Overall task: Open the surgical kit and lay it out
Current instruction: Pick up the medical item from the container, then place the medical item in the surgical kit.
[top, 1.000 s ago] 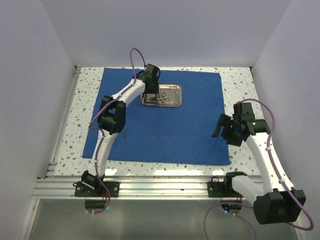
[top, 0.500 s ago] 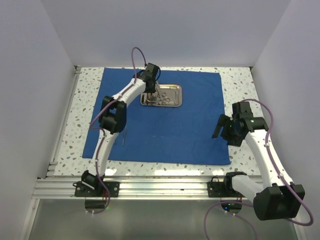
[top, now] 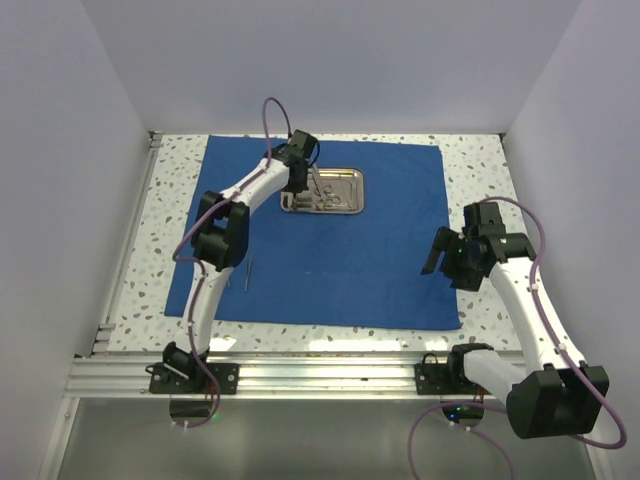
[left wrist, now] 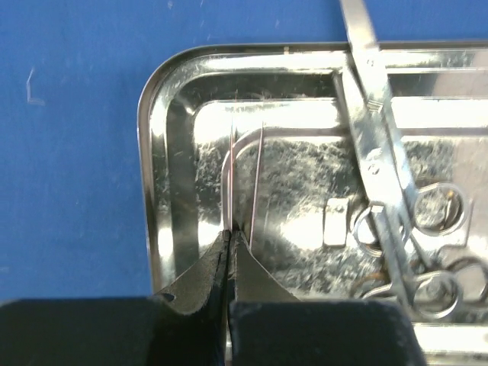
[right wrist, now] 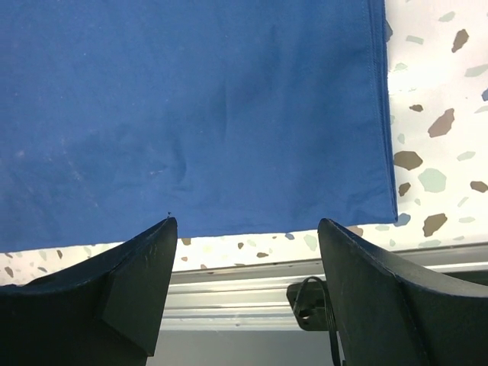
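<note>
The surgical kit's royal-blue cloth point(top: 340, 250) lies spread flat on the table. On its far part sits the small steel tray point(top: 350, 205) point(left wrist: 164, 152). My left gripper point(top: 299, 184) point(left wrist: 230, 235) reaches into the tray's left end and is shut on the slim silver tweezers point(left wrist: 230, 175), whose two thin arms run away from the fingertips. Ring-handled scissors or forceps point(left wrist: 381, 168) lie in the tray's right half. Two slim instruments rest on the cloth near the left arm. My right gripper point(top: 440, 255) point(right wrist: 245, 223) hangs open over the cloth's near right corner, holding nothing.
Speckled tabletop point(top: 480, 170) borders the cloth on all sides. An aluminium rail point(top: 320, 375) point(right wrist: 229, 278) runs along the near edge, with both arm bases on it. White walls enclose the left, right and back.
The left gripper's jaws have closed on the tweezers in the tray. The right arm has shifted slightly, with its jaws still open.
</note>
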Controlling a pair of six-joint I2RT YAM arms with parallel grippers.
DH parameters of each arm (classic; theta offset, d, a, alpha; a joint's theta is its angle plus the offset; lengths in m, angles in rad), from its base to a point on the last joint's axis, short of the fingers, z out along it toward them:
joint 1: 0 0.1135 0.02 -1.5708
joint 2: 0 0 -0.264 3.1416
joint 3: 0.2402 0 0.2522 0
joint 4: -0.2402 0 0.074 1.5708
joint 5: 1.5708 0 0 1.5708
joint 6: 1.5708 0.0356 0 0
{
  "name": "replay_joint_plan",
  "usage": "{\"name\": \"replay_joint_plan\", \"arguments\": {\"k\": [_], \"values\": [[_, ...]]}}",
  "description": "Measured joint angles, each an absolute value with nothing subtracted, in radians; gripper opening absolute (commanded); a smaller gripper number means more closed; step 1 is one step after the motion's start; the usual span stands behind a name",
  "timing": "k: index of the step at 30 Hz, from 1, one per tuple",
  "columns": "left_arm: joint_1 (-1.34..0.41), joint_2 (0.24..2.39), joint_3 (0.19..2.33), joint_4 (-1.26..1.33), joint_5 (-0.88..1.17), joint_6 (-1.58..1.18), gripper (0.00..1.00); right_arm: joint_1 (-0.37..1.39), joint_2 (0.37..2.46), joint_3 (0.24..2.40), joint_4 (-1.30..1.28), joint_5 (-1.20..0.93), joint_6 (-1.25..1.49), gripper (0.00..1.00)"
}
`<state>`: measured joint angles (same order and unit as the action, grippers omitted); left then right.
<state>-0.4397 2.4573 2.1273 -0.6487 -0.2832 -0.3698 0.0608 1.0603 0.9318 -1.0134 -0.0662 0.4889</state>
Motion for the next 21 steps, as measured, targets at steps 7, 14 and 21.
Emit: {"name": "replay_joint_plan", "arguments": {"k": [7, 14, 21], "values": [[-0.439, 2.266, 1.954, -0.713, -0.276, -0.371, 0.00, 0.061, 1.060, 0.930, -0.991, -0.099, 0.485, 0.78], [-0.439, 1.827, 1.490, -0.674, -0.292, -0.385, 0.00, 0.061, 1.060, 0.912, -0.962, -0.128, 0.476, 0.79], [-0.439, 1.665, 1.124, -0.651, -0.313, -0.430, 0.02, 0.061, 1.060, 0.907, -0.947, -0.153, 0.466, 0.79]]}}
